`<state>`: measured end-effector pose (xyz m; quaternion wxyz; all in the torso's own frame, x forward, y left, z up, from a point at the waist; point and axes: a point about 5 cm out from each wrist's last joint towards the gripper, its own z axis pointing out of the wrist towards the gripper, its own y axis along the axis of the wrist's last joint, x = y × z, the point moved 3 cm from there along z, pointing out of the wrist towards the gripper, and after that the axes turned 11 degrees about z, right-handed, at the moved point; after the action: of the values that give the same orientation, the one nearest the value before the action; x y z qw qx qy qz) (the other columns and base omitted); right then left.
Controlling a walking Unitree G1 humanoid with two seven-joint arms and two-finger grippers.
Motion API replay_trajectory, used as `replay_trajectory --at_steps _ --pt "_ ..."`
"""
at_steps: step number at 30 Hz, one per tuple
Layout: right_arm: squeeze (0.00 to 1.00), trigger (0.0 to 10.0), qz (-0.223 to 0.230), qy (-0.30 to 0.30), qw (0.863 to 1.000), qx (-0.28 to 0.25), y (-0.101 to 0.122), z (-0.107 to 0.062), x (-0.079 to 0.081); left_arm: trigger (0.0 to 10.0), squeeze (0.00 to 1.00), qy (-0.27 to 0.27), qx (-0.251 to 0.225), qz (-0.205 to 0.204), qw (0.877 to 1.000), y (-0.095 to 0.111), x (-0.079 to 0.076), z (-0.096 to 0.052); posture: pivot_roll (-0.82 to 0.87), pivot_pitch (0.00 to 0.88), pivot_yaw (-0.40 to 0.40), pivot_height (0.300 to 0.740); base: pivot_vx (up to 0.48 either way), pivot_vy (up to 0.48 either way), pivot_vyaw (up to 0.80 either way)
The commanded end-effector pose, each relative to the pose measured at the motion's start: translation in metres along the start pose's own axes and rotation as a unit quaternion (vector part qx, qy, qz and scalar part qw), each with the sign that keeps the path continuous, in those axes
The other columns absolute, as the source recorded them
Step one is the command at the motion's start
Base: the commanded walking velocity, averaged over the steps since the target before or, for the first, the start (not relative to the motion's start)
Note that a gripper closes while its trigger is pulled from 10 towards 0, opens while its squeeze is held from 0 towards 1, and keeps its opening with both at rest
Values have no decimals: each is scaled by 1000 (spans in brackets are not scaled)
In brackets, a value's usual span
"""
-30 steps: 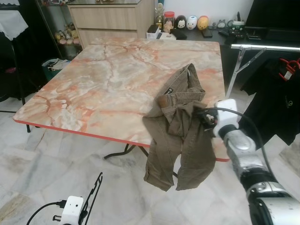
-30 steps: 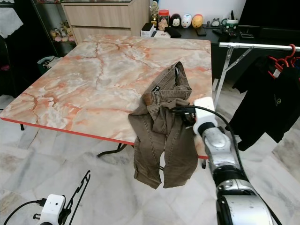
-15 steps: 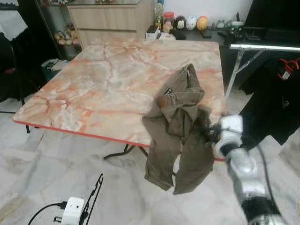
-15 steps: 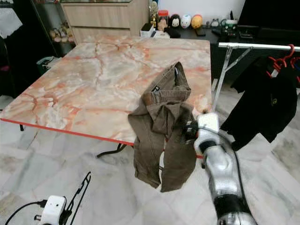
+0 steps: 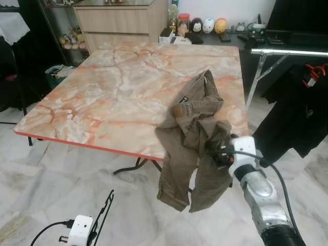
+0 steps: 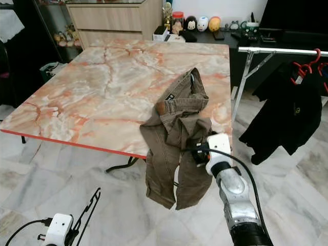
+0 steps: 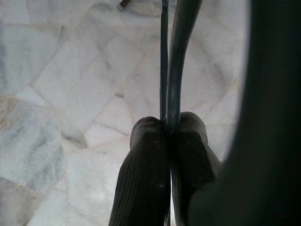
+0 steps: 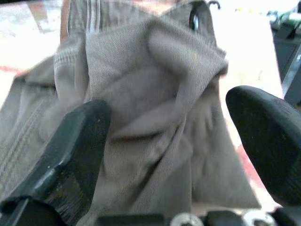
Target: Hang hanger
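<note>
Brown trousers (image 5: 197, 128) lie bunched on the marble table (image 5: 113, 87), their legs hanging over the near right edge. My right gripper (image 5: 219, 154) is open against the hanging fabric. In the right wrist view its fingers (image 8: 70, 150) stand wide apart with the trousers (image 8: 155, 94) between them, and a dark hook (image 8: 194, 19) shows at the waistband. Down at the lower left, my left gripper (image 7: 169, 136) is shut on a thin black hanger (image 7: 175, 61), which sticks up above the floor (image 5: 104, 207).
A metal clothes rail (image 5: 292, 52) stands to the right of the table, with black garments (image 5: 292, 123) on red hangers (image 5: 315, 74). A wooden cabinet (image 5: 120, 20) and a dark shelf of figurines (image 5: 207, 24) line the back. Marble floor (image 5: 61, 179) surrounds the table.
My right gripper has dropped lower along the hanging trouser legs, nearer the table edge. The left gripper and its hanger have stayed put.
</note>
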<state>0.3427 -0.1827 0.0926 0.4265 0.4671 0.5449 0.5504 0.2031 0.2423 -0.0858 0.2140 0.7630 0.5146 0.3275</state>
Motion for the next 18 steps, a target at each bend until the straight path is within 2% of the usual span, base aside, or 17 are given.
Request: replay_trajectory --at_steps 1,6,8,10,12,16,18 --pt "0 10000 10 2 999 -36 14 0 2 10000 0 0 10 5 1000 -6 3 -2 115 0 59 740 0 0 0" --pt "0 10000 17 6 997 -71 27 -2 5 10000 0 -1 12 5 1000 -6 2 -2 113 0 58 740 0 0 0" --pt "0 10000 41 3 994 -103 33 -6 8 10000 0 -1 12 4 1000 -6 1 -2 113 0 58 740 0 0 0" --pt "0 10000 43 5 993 -111 34 -9 11 10000 0 -1 12 4 1000 -6 1 -2 113 0 58 740 0 0 0" --pt "0 10000 48 4 992 -116 33 -13 15 10000 0 0 10 4 1000 -5 1 -2 113 0 58 740 0 0 0" --pt "0 10000 52 16 994 -98 15 -30 31 10000 0 -1 8 6 1000 -5 0 -2 114 5 56 740 0 0 0" --pt "0 10000 51 17 994 -94 12 -33 33 10000 0 -2 7 6 1000 -5 0 -2 116 8 55 740 0 0 0"
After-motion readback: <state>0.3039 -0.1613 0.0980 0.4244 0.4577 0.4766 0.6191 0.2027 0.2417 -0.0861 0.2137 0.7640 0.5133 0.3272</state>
